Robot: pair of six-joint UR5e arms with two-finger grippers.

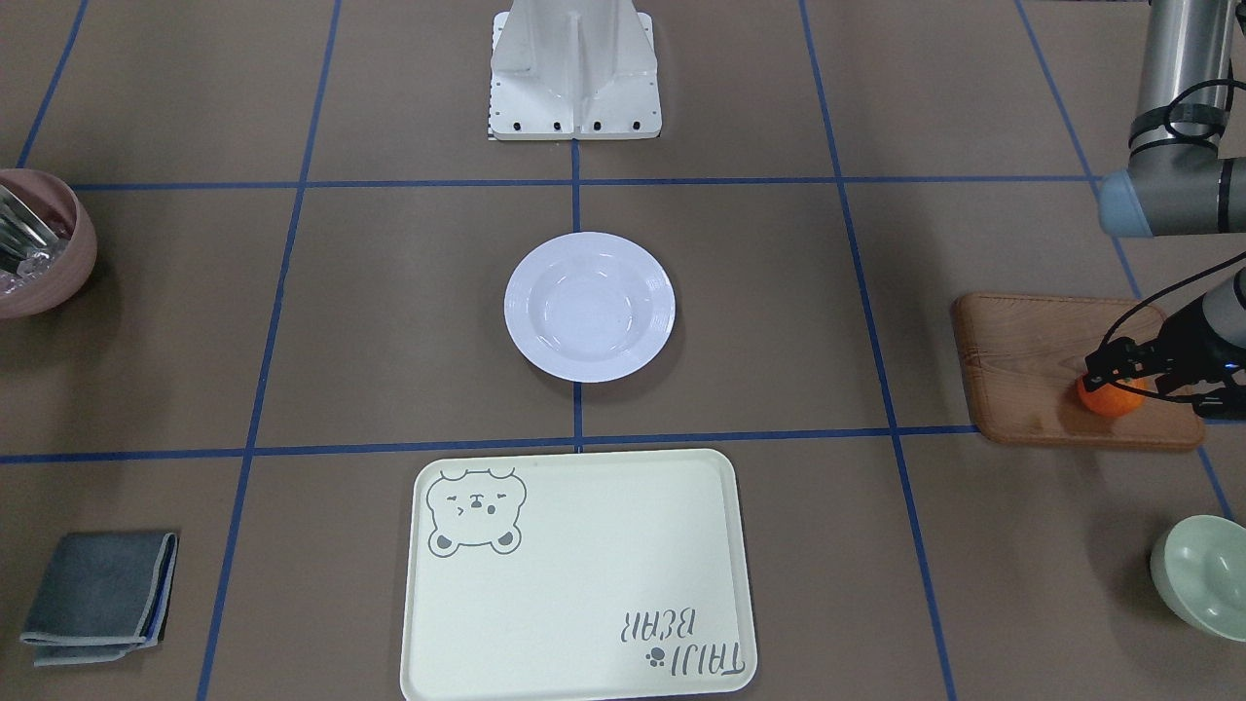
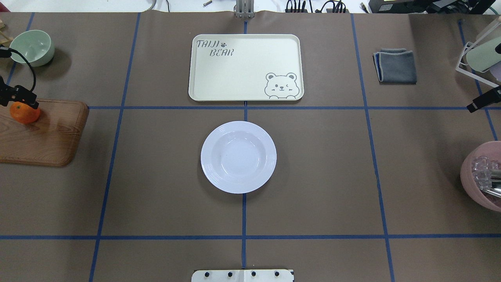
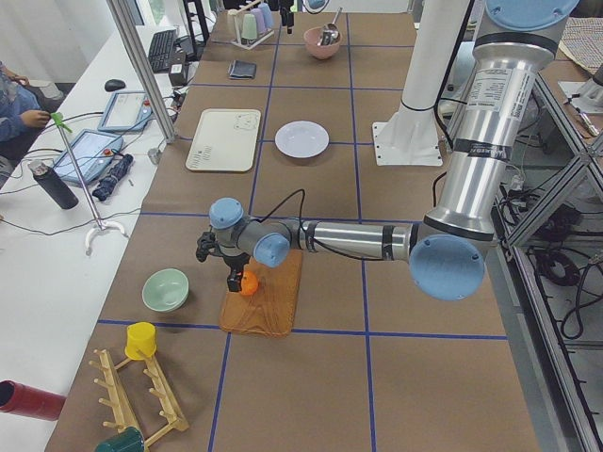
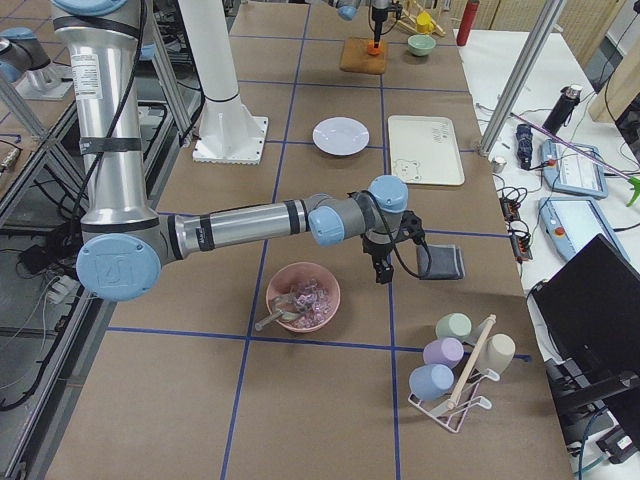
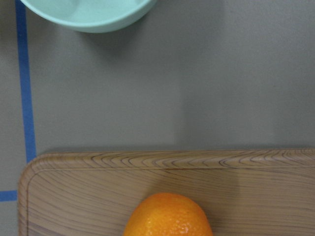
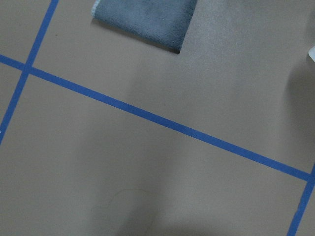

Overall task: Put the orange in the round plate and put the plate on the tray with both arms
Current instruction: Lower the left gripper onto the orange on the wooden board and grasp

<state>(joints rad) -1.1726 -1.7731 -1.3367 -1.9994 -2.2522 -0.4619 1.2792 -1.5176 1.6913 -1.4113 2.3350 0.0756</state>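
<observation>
The orange (image 1: pixel 1110 399) (image 2: pixel 23 113) rests on a wooden board (image 1: pixel 1027 375) at the table's left end. My left gripper (image 1: pixel 1119 375) (image 2: pixel 19 101) hangs just over it, its fingers open and spread on either side; its wrist view shows the orange (image 5: pixel 168 216) at the bottom edge. In the middle of the table lies the white round plate (image 1: pixel 521 307) (image 2: pixel 207 156), with nothing in it. The cream tray (image 1: pixel 584 584) (image 2: pixel 246 66) lies beyond it, bare. My right gripper (image 2: pixel 474 105) shows only as a black tip at the right edge, but it is open.
A pale green bowl (image 2: pixel 33 47) (image 5: pixel 88 12) stands just beyond the board. A folded grey cloth (image 2: pixel 395 65) lies at the far right. A pink bowl (image 2: pixel 481 180) with clear pieces and a utensil sits at the right edge, a cup rack (image 2: pixel 475 58) behind it. The robot's base (image 1: pixel 574 68) stands at the near middle.
</observation>
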